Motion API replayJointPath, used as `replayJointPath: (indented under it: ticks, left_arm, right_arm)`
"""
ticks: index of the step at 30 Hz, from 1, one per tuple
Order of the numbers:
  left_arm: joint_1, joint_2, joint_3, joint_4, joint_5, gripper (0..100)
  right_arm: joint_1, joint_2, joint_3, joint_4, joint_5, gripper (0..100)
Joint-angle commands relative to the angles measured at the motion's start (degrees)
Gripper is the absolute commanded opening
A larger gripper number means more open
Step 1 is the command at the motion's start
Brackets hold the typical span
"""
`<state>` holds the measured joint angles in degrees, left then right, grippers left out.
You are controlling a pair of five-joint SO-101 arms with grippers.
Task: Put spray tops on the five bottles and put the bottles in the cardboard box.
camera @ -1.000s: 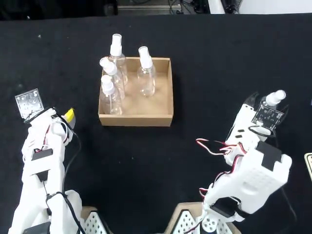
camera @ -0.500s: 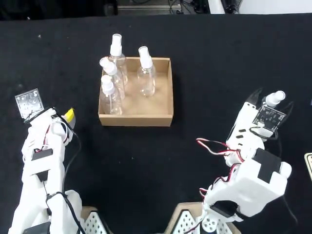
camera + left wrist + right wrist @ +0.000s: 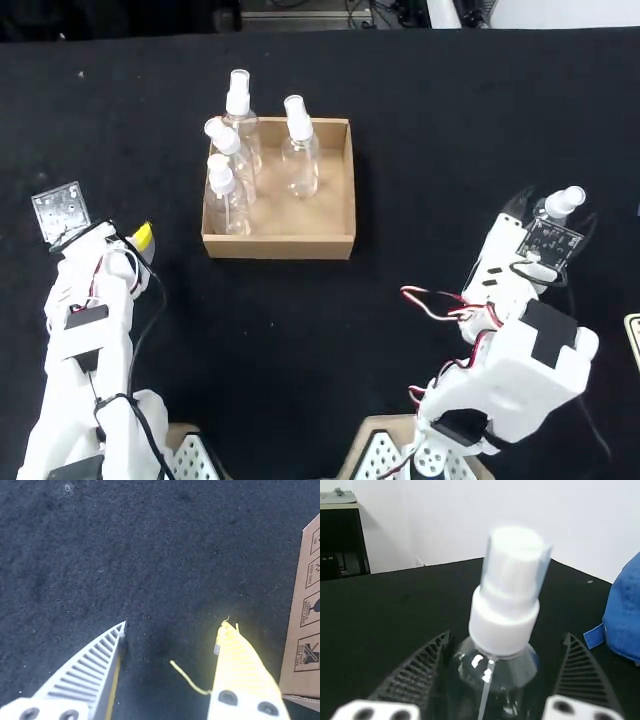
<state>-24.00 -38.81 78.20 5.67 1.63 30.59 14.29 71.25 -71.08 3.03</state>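
The cardboard box (image 3: 280, 246) sits mid-table and holds several clear bottles with white spray tops. Another clear bottle (image 3: 570, 197) with a spray top stands upright at the far right of the table. My right gripper (image 3: 555, 208) is open around it, a finger on each side. In the right wrist view the bottle (image 3: 512, 580) rises between the black fingers (image 3: 415, 675) of that gripper (image 3: 506, 636) with gaps on both sides. My left gripper (image 3: 135, 250) rests open over bare cloth left of the box, and nothing lies in that gripper (image 3: 174, 625).
Black cloth covers the table. The box's side wall (image 3: 302, 610) is close beside the left gripper. A blue cloth item (image 3: 625, 610) lies beyond the right-hand bottle. A pale object (image 3: 632, 335) sits at the right edge.
The right gripper's fingers are still open around the bottle and the right arm has shifted slightly. The left arm has not moved.
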Motion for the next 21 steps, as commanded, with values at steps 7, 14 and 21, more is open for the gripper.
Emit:
replayJointPath:
  ticks: [7, 14, 21]
  left_arm:
    - [-0.5, -1.7, -1.0, -1.2, -0.4, 26]
    - [-0.5, -1.7, -1.1, -1.2, -0.4, 26]
    - [-0.5, -1.7, -1.1, -1.2, -0.4, 26]
  right_arm:
    - [1.2, 0.0, 0.6, -1.4, 0.5, 5.5]
    - [2.5, 0.0, 0.6, -1.1, 1.2, 5.3]
    - [2.4, 0.0, 1.5, -1.1, 1.3, 14.2]
